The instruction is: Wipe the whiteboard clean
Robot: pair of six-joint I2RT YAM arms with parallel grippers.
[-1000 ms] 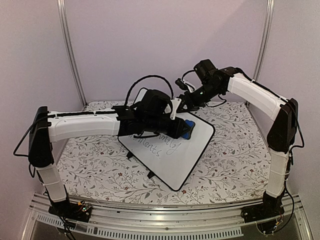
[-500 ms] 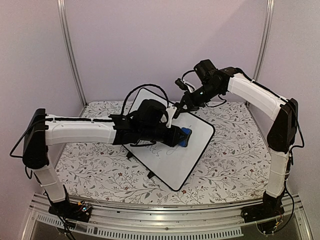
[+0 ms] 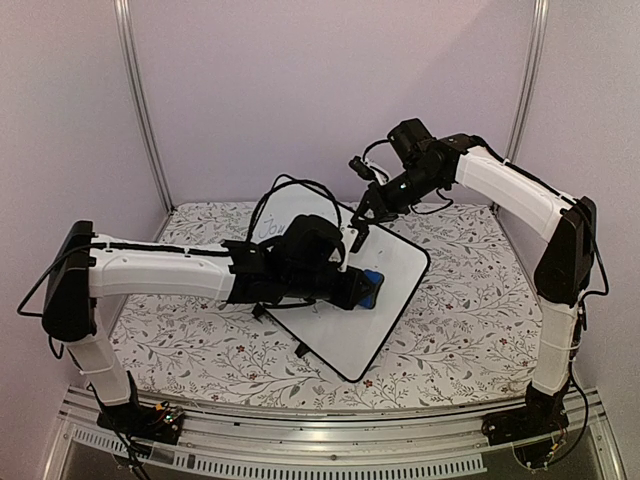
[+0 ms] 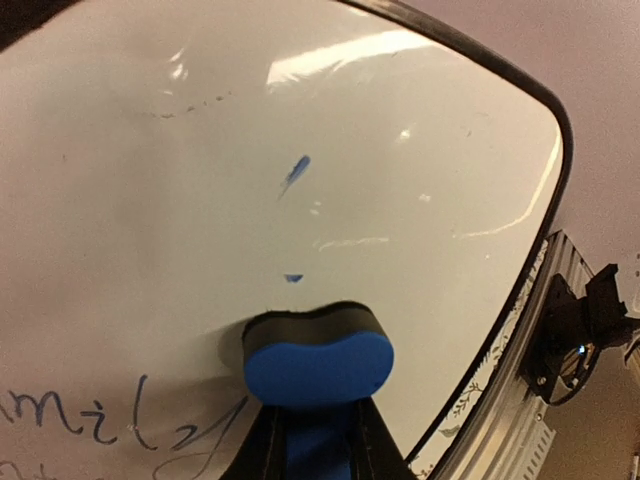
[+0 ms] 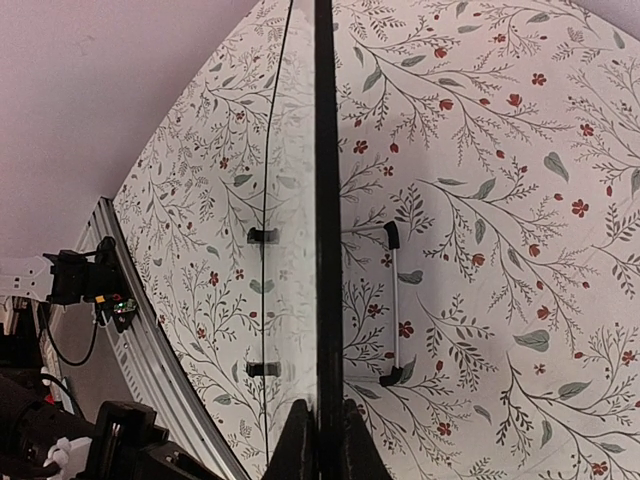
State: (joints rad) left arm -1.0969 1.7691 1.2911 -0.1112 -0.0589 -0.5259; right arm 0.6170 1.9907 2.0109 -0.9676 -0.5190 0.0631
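The whiteboard (image 3: 375, 300) stands tilted on the flowered table, white with a thin black frame. Grey handwriting shows at its far left corner; more shows in the left wrist view (image 4: 120, 425) at the lower left. My left gripper (image 3: 362, 288) is shut on a blue eraser (image 3: 368, 287) with a black felt face, pressed against the board's middle; the eraser fills the bottom of the left wrist view (image 4: 318, 362). My right gripper (image 3: 357, 222) is shut on the board's far edge, seen edge-on in the right wrist view (image 5: 322, 250).
The table has a flowered cloth (image 3: 470, 300). An aluminium rail (image 3: 330, 425) runs along the near edge. Purple walls and metal posts (image 3: 140, 110) enclose the back. The board's wire foot (image 5: 393, 300) rests on the cloth behind it.
My left gripper has slid the eraser down the board toward the near side. Writing at the far left corner is now uncovered. The right arm has held still.
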